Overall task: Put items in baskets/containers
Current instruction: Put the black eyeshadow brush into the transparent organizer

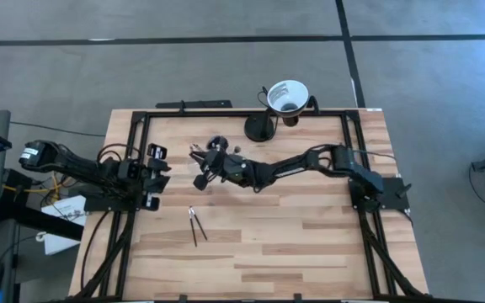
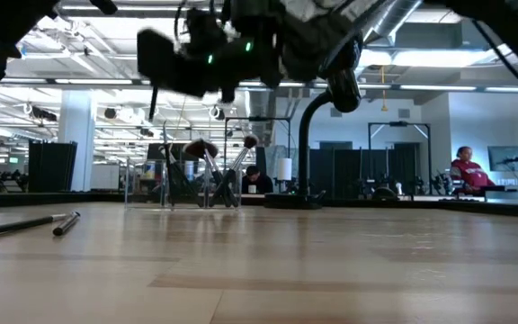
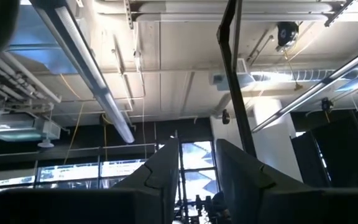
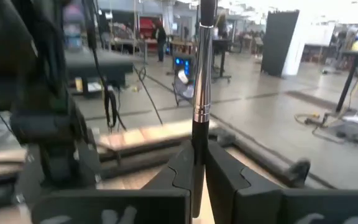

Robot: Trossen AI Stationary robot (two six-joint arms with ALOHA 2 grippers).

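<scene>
right claw [image 4: 196, 163] clamps upright brush [image 4: 200, 93] | arm stretched toward table middle

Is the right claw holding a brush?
Yes, the right claw is shut on a brush, whose dark handle with a silver band sticks up between its fingers.

Industrial lab hall: exposed ceiling ducts [image 3: 92, 93], concrete floor [image 1: 183, 67], equipment racks [image 2: 52, 166], person [image 2: 466, 169] at workstation.

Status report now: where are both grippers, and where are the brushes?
Right gripper shut on a brush, near the clear holder. Left gripper parked at the left edge, fingers slightly apart. Two brushes loose on the table. Nothing in the way.
</scene>
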